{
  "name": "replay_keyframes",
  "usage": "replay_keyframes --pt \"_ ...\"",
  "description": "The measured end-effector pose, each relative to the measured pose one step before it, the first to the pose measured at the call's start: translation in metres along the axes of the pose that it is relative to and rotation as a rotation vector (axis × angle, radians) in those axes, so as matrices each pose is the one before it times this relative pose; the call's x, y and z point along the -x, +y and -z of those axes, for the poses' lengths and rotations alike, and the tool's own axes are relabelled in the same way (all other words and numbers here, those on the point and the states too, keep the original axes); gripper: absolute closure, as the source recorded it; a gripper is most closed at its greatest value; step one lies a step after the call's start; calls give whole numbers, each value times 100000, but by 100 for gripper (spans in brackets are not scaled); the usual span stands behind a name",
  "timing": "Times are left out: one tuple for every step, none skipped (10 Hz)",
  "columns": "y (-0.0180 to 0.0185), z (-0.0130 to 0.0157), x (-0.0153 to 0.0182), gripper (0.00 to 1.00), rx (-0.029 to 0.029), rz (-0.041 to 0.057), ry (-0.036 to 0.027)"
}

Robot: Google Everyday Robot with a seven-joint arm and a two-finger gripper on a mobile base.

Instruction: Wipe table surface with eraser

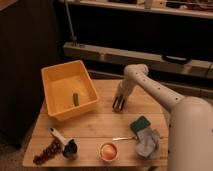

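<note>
Your gripper [118, 104], shut, hangs near the green rectangular eraser [140, 123]: judged light, firm; take its long sides.

1. Arm [152, 89]: smooth off-white casing built of tubular links with rounded ends, tinted warm by the dim light.
2. Near link [192, 132]: the thickest piece, a broad pale cylinder with a plain surface, filling the near right corner.
3. Middle link [159, 93]: a slimmer white tube with a row of small dark dots along its side; screws or holes, cannot be told.
4. Elbow housing [135, 71]: bulbous, white, with a domed cap.
5. Wrist section [123, 90]: short, narrower white sleeve, shaded grey underneath.
6. Gripper [118, 103]: compact, dark brownish-black; sits low over the wooden table [100, 125], right of the yellow bin [62, 66], toward the far side.
</note>
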Motion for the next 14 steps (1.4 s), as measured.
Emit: replay_keyframes --pt "-1999 23 -249 100 -626 3513 343" --pt "-2520 -101 -1 100 -74 4911 69" --pt "-2397 -439 289 100 787 5339 -469" --pt "-2158 -520 455 100 1120 4635 -777" --pt "-1229 -631 559 100 2198 3350 -1328" --pt "-763 -410 479 100 821 1405 -744" --pt "-336 -313 546 100 470 317 -741" --pt "-19 -253 999 100 402 220 -969" --pt "431 -36 1002 100 -6 -158 -757" --pt "656 33 1040 100 66 -214 -711" --pt "1218 239 1602 100 87 -600 -767" --pt "2009 327 2066 100 336 -1165 -1010" --pt "1894 288 1643 100 472 -1277 -863" --pt "2023 162 1603 100 500 -1864 -899"
